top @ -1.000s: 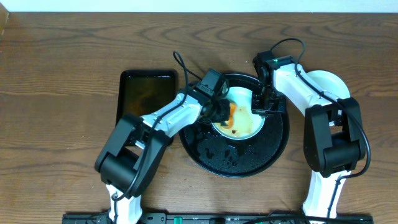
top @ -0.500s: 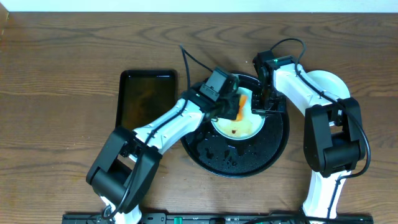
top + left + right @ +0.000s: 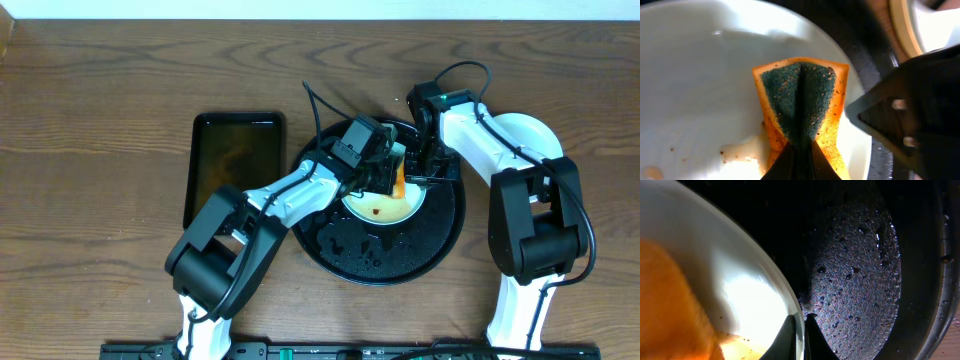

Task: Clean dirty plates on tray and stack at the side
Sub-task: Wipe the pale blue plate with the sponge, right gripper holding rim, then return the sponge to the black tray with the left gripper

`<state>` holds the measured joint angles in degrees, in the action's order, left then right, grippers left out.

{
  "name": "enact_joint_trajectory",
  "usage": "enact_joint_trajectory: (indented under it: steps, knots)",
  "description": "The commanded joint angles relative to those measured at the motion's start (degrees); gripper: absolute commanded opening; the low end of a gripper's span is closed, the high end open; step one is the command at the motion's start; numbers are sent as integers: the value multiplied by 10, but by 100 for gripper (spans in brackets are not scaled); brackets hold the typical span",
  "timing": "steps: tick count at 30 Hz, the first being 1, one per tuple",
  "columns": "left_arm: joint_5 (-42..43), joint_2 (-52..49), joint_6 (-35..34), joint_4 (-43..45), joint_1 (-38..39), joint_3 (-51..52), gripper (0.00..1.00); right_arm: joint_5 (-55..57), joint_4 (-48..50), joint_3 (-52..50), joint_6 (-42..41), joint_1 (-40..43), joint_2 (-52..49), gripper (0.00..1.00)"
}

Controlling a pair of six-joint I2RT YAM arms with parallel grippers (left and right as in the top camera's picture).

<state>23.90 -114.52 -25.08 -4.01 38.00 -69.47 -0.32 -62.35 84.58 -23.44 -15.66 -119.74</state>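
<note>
Left gripper (image 3: 799, 152): jaws clamped on folded sponge (image 3: 800, 95), sponge on plate (image 3: 382, 206).
Right gripper (image 3: 800, 325): jaws pinch plate rim.
Plate location: frame centre, inside tray (image 3: 360, 255).
Handling, judged: rigid, glazed, wet-slick, breakable. Grip at rim only.

Brown wood-grain table (image 3: 90, 120) filling the overhead view, pale strip (image 3: 200, 8) along far edge, black rail (image 3: 140, 351) at near edge, even light.

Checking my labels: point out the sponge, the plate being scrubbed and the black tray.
sponge (image 3: 799, 95), left wrist view, green scouring face.
plate (image 3: 700, 75), left wrist view, bare inner surface.
black tray (image 3: 365, 255), overhead view, wet bare floor.
</note>
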Motion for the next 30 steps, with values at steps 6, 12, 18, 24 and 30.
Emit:
enact_joint_trajectory:
  steps: [6,12,18,24,30]
  knots:
    - [-123,-12,-2,-94,-43,3,7,32,-3,-14,4,4,-16,1]
    - [-53,50,74,-117,-59,3,8,32,-3,-14,3,4,-16,1]
    - [-75,145,77,-188,-60,3,7,32,2,-14,3,4,-16,1]
    - [-219,191,77,-277,-67,3,7,12,26,-22,4,2,-18,4]
    - [-332,216,74,-339,-114,3,7,-4,91,-71,3,3,-18,2]
